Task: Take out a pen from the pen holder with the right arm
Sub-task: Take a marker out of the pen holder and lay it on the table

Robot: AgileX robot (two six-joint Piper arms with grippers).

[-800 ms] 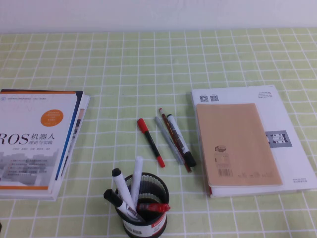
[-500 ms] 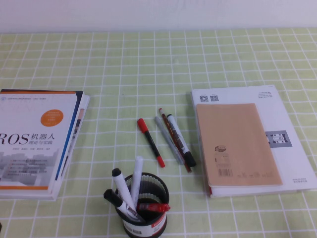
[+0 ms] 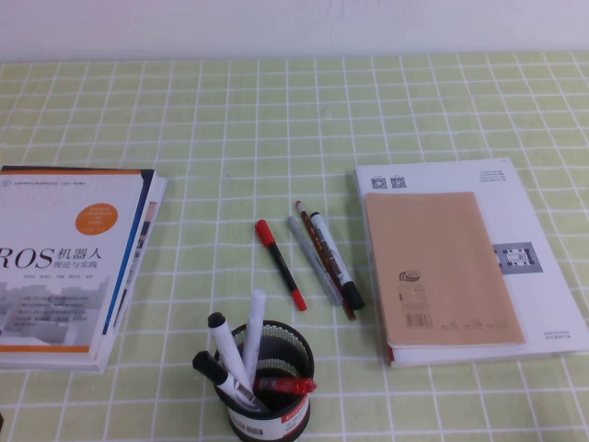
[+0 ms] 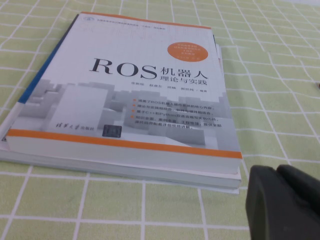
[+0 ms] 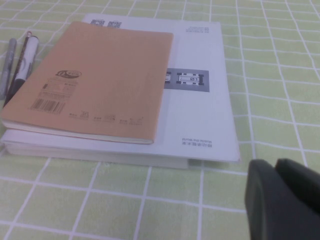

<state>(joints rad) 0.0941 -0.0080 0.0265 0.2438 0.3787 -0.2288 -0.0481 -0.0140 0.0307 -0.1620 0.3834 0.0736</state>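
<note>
Right gripper [image 5: 276, 172] first: it only shows as a dark blob in the corner of the right wrist view. Its jaws are pressed together and there's nothing in them. It sits low over the pale green tablecloth with the white grid [image 5: 125, 205], just off the near corner of the big white book [image 5: 205, 115]. A thin tan paper-covered notebook [image 5: 100, 80] lies flat on top of that book. Past the notebook's left edge you can catch a white marker with a black cap [image 5: 26, 57] and a grey pen [image 5: 7, 65] lying on the cloth.

The left gripper [image 4: 277, 175] is the same deal: a dark shape in the corner of its own wrist view, parked right beside the near corner of the white ROS textbook with the orange stripe [image 4: 145, 95]. That book rests on another thin book.

Neither arm shows up in the high view.

The round black mesh pen holder [image 3: 287, 343] stands at the near edge of the table, roughly in the middle, between the two piles of books and well apart from both. All its pens are inside: a white marker [image 3: 253, 322] leaning up out of it, two black-capped white markers [image 3: 221, 336] [image 3: 216, 373] tilting left, and a red marker [image 3: 285, 384] lying across the rim.

Beyond the holder, loose on the cloth, there's a red-and-black pen [image 3: 280, 263]. Just right of it is a tight bunch of grey pen, brown pencil-like stick [image 3: 307, 224] and capped marker.
</note>
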